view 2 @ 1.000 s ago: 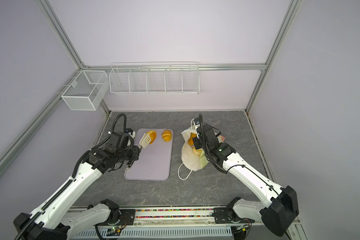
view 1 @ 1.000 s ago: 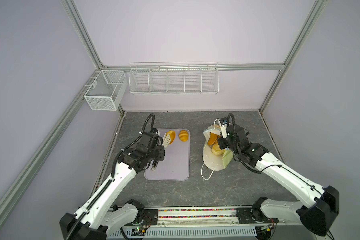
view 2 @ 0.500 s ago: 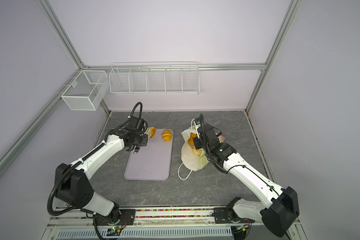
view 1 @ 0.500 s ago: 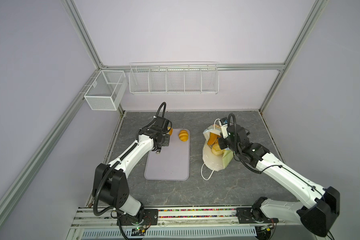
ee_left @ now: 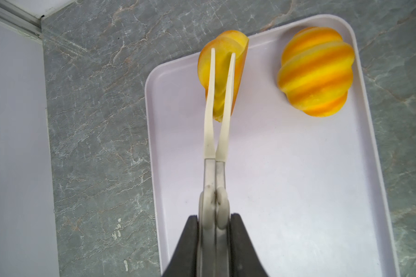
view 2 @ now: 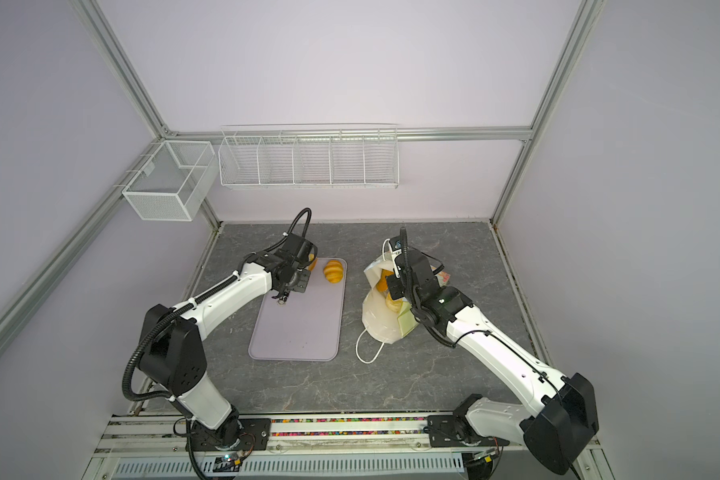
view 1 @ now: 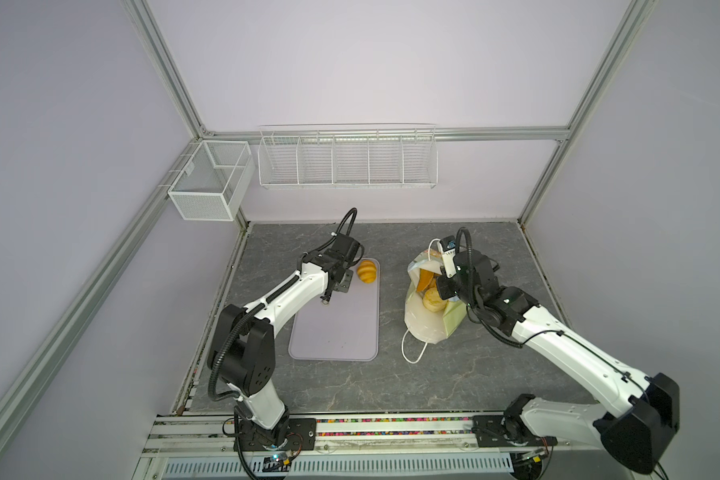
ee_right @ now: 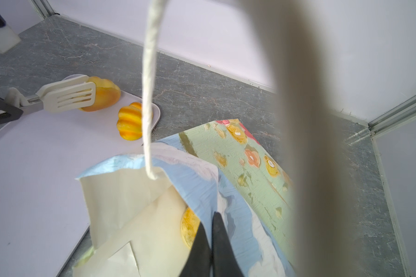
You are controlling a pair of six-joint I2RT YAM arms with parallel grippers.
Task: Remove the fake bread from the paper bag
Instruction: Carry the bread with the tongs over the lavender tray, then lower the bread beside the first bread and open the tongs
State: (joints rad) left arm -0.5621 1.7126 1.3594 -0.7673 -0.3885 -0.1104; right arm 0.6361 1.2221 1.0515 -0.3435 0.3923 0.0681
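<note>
**Second bun is down at the tray corner, and the bag is held open on the right.**

In the last second your left arm has swung its wrist out over the far end of the tray (ee_left: 274,179). The left gripper (ee_left: 214,218) stays clamped on the tongs (ee_left: 209,144), whose blades clasp a ridged bun (ee_left: 222,79). That bun sits on the tray's corner, partly over the rim, so it may roll onto the counter (view 1: 433,386) on release. A free bun (ee_left: 316,72) lies near it. Right of the tray, the paper bag (view 1: 425,328) leans open with more fake bread (view 1: 432,299) inside. The right gripper (ee_right: 209,220) is closed, seemingly pinching the bag wall. The cord handle (ee_right: 148,96) hangs across that wrist view but hides little of the mouth.
</note>
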